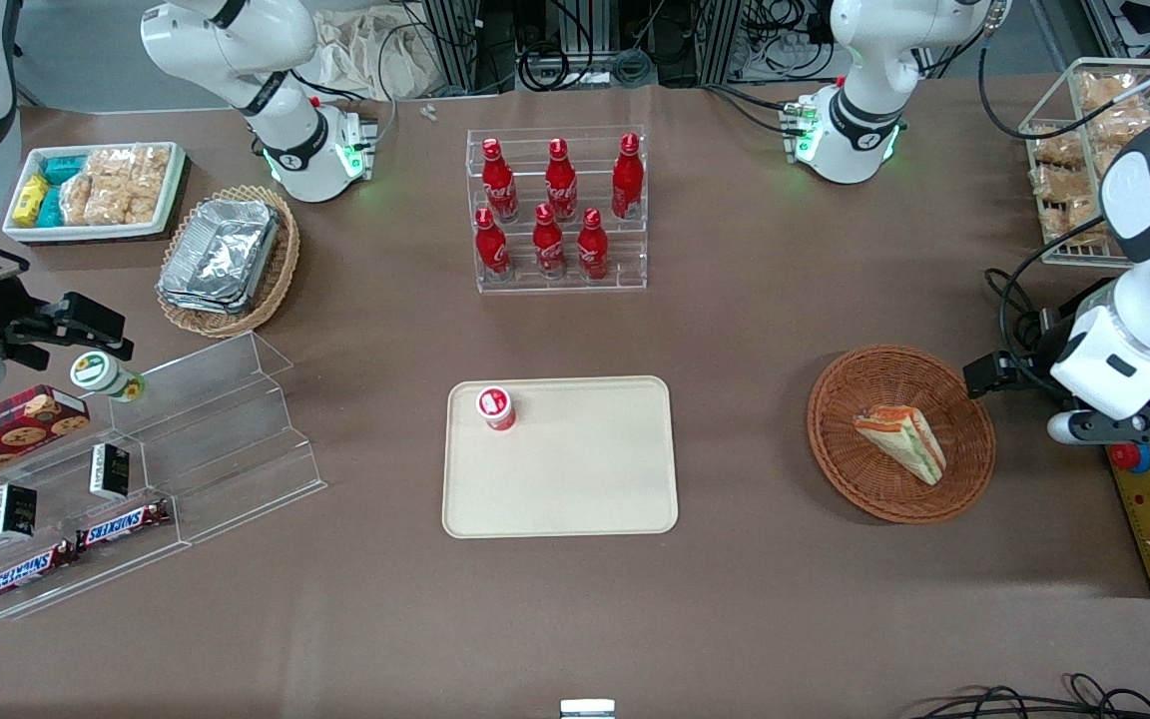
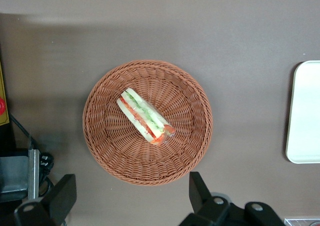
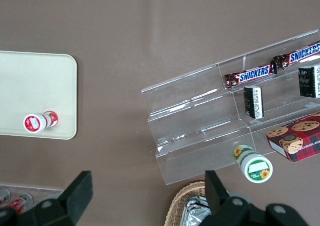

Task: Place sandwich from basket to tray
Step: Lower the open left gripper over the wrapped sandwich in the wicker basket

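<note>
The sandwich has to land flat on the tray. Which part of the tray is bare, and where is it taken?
The tray is bare except for the corner nearest the cola rack, where a small red-and-white cup stands. The sandwich lies in the basket. The open gripper hangs above the basket's edge.

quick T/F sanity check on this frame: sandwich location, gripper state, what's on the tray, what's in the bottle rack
1. The sandwich lies in the basket. True.
2. The left arm's gripper is shut on the sandwich. False: it is open, above the table beside the basket, holding nothing.
3. The tray is bare. False: a small red-and-white cup stands on it near one corner.
4. The clear rack holds six red bottles. True.
5. The basket touches the tray. False: they are apart, with bare table between them.
</note>
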